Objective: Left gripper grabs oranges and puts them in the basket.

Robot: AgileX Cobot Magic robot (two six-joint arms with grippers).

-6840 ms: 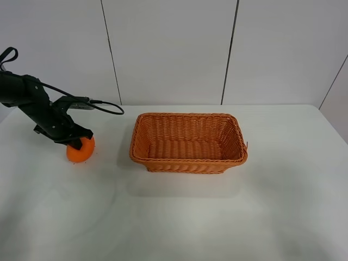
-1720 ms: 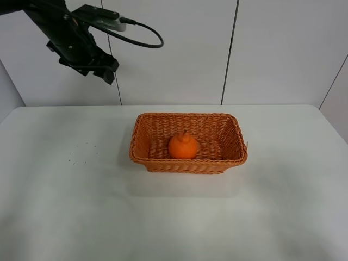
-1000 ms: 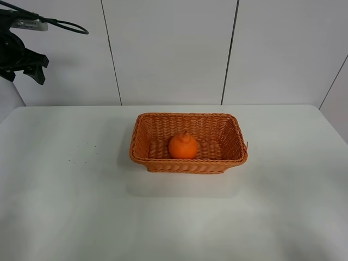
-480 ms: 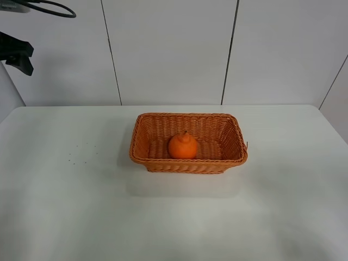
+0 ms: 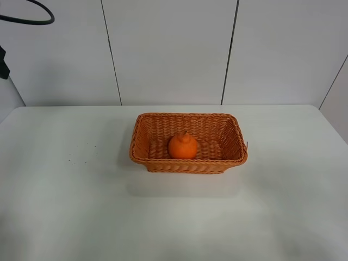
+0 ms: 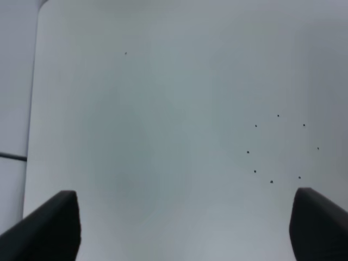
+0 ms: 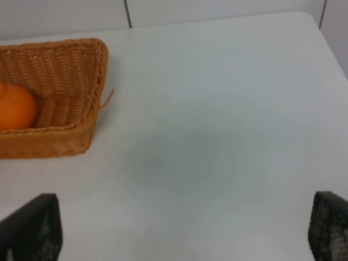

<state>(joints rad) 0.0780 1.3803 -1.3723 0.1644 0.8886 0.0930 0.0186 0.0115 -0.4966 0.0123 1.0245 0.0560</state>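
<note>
The orange sits upright inside the wicker basket at the middle of the table, left of the basket's centre. It also shows in the right wrist view, in the basket. Of the left arm only a black piece and a cable loop show at the far left edge, high above the table. The left gripper is open and empty, over bare table. The right gripper is open and empty, to the right of the basket.
The white table has a few small dark specks at its left, also seen in the left wrist view. A white panelled wall stands behind the table. A loose wicker strand sticks out of the basket's right end.
The orange went from the table's left into the basket and lies still there. The left arm has drawn up and away to the left, almost out of the exterior view.
</note>
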